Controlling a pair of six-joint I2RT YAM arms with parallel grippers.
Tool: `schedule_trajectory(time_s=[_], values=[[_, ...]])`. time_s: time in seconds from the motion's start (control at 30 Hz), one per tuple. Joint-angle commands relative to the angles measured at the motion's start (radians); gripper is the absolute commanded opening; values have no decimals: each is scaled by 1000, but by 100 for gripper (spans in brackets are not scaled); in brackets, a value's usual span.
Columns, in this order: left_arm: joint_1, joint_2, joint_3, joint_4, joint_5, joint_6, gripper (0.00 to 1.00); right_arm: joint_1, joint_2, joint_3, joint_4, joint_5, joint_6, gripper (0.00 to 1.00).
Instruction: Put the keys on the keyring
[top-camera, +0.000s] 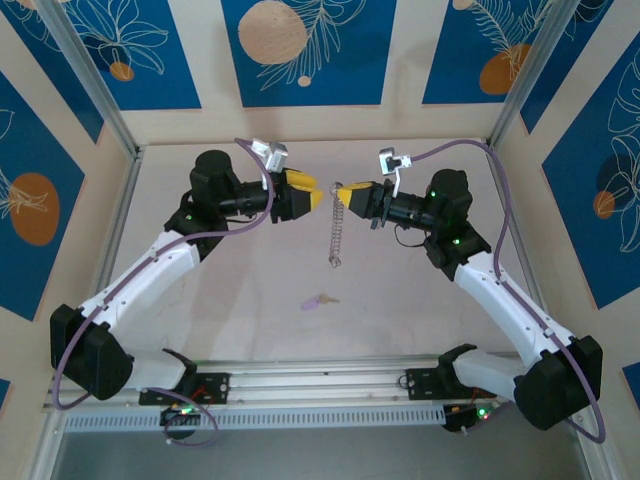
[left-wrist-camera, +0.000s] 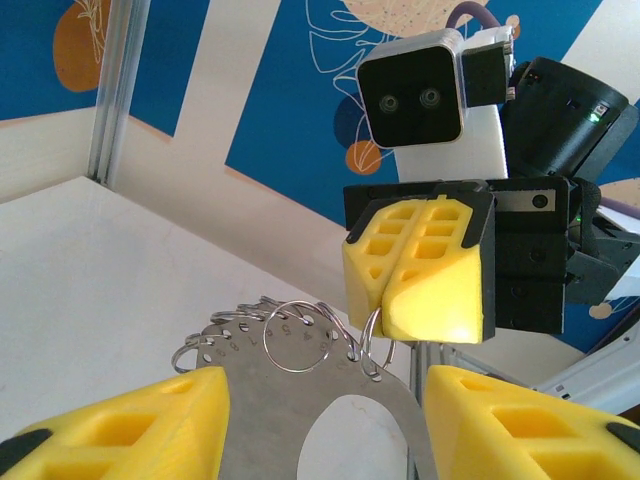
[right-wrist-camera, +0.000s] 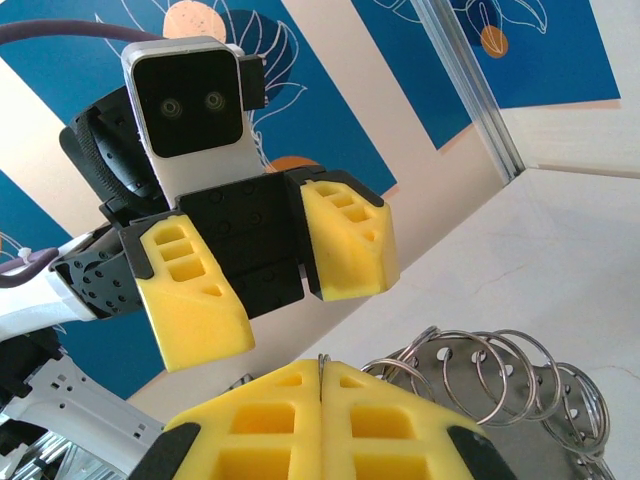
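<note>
1. The keyring (top-camera: 337, 232) hangs mid-table from the right gripper (top-camera: 343, 190), whose fingers (right-wrist-camera: 260, 420) are pressed together, pinching its top edge.
2. I judge it light, stiff, slippery and prone to swinging.
3. The left gripper (top-camera: 308, 197), just to the left, is half spread and holds nothing.
4. The key (top-camera: 320, 300) lies nearer; I would grip its head.

Brushed grey metal on the keyring (left-wrist-camera: 262, 395), and its little loops are polished and shiny. The yellow fingers (left-wrist-camera: 440, 270) are matt plastic, faintly ribbed. The table (top-camera: 230, 290) looks pale, smooth and matt. The key (top-camera: 320, 300) has a dull lilac head, plastic-looking.
</note>
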Motion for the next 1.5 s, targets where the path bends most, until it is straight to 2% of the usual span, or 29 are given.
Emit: schedule_trajectory(time_s=[0.0, 1.47], values=[[-6, 4, 25, 29, 27, -5, 54, 5, 8, 5, 44, 3, 5, 0], [-5, 6, 22, 58, 32, -28, 55, 5, 19, -10, 69, -2, 25, 0]])
